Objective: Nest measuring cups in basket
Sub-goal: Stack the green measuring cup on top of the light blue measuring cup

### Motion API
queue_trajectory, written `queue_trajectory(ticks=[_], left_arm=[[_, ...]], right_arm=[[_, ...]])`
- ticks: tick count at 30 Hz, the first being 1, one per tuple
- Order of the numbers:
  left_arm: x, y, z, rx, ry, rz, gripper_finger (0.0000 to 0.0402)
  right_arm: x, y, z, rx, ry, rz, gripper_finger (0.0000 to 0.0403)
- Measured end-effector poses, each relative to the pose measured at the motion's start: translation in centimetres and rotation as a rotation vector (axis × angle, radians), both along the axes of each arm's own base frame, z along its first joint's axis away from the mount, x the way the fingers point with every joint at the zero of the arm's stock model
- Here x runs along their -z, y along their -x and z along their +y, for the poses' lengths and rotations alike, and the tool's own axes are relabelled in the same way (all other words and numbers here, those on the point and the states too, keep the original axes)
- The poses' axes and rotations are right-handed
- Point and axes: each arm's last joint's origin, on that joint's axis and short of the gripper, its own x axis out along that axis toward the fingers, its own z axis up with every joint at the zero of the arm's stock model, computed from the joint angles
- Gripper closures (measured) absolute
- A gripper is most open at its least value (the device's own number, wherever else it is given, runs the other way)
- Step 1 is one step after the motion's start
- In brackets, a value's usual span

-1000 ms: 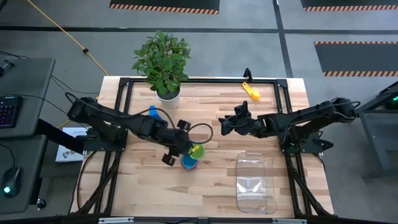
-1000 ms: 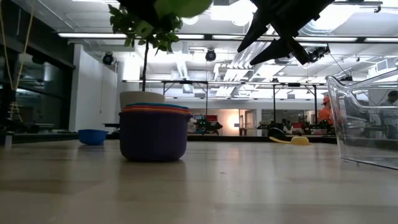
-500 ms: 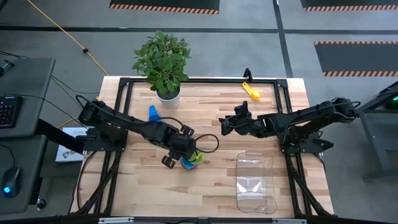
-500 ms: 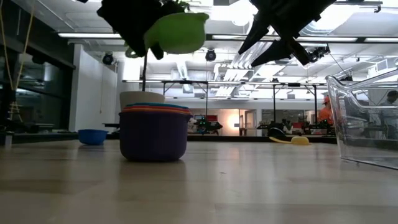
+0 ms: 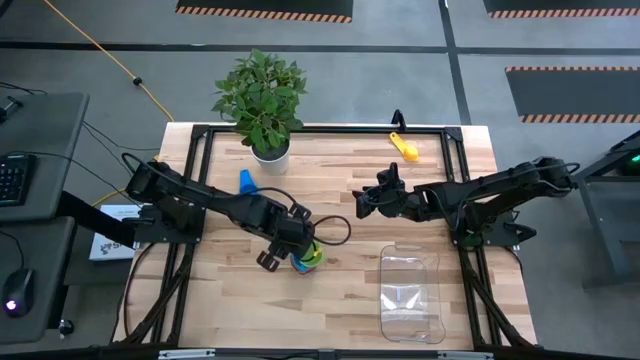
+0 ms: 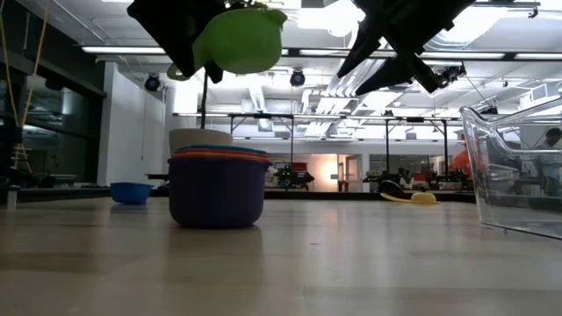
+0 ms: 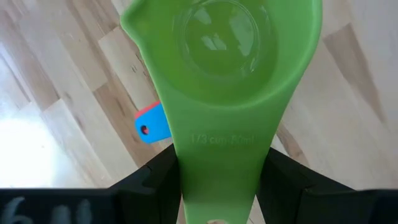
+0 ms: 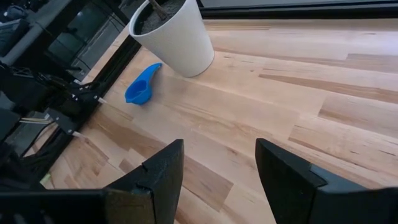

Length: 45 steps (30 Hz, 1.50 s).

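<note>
The left pincer (image 7: 217, 186), clamped on the flat handle of the green measuring cup (image 6: 239, 39), hangs above the nested stack of cups (image 6: 218, 186) on the tabletop (image 5: 350, 300). The cup looks like light, stiff, smooth plastic, apt to pivot in a loose grip; the handle seems the sound place to hold it. A light blue cup (image 5: 246, 181) lies beyond the pincer by the white plant pot (image 5: 271, 155); a yellow cup (image 5: 405, 148) sits well off at the far edge. The clear basket (image 5: 411, 294) stands empty to one side. The right pincer (image 8: 217, 168) waits with fingers spread, holding nothing, clear of the stack.
</note>
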Motion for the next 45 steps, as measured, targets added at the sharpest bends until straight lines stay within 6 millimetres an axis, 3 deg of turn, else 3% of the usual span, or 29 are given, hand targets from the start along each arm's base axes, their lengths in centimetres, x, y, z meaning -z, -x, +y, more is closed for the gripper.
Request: queue_trajectory(ticks=[24, 39, 45], left_arm=[[0.1, 0.2, 0.0, 0.035, 0.017, 0.023, 0.0245], [0.1, 0.4, 0.0, 0.211, -0.043, 0.052, 0.0245], [1.6, -0.4, -0.1, 0.239, -0.060, 0.091, 0.0245]], right_arm=[[0.2, 0.2, 0.0, 0.002, -0.001, 0.029, 0.0213], [0.2, 0.2, 0.0, 0.002, 0.001, 0.033, 0.0213], [0.2, 0.2, 0.0, 0.002, 0.001, 0.033, 0.0213]])
